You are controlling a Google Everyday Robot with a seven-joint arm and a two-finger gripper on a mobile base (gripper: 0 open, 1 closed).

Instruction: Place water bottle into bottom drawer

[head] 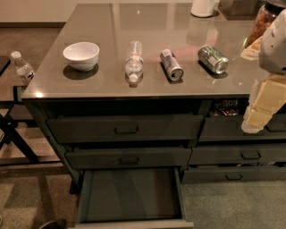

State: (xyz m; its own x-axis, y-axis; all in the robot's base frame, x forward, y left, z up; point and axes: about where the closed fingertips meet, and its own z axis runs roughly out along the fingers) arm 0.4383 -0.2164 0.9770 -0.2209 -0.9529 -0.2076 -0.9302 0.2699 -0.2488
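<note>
Nearest, the bottom drawer (132,197) is pulled well out over a beige carpet (27,197), showing its flat dark grey-green inside. Above it, the two other drawers of the left stack (126,143) are shut, each with a small bar handle. The right-hand drawers (243,154) sit alongside.

At the right edge, the pale hand (257,116) hangs point down in front of the upper right-hand drawer, higher than the counter's top. The white arm (275,42) rises above it. Whether the hand is spread or pressed together I cannot tell; it touches none of the things on the counter.

The counter (58,87) is grey and glossy, with light reflecting off its far part. The water bottle (134,62) lies on its side near the front edge, white cap toward the camera. It lies between a white bowl (81,54) on the left and two cans, a slim can (171,65) and a stouter can (213,59), both also on their sides. Their labels are too blurred to read.

Off to the left, a labelled bottle (22,67) stands on a low side table (9,91). At the far edge are a white container (203,7) and a jar (263,22).
</note>
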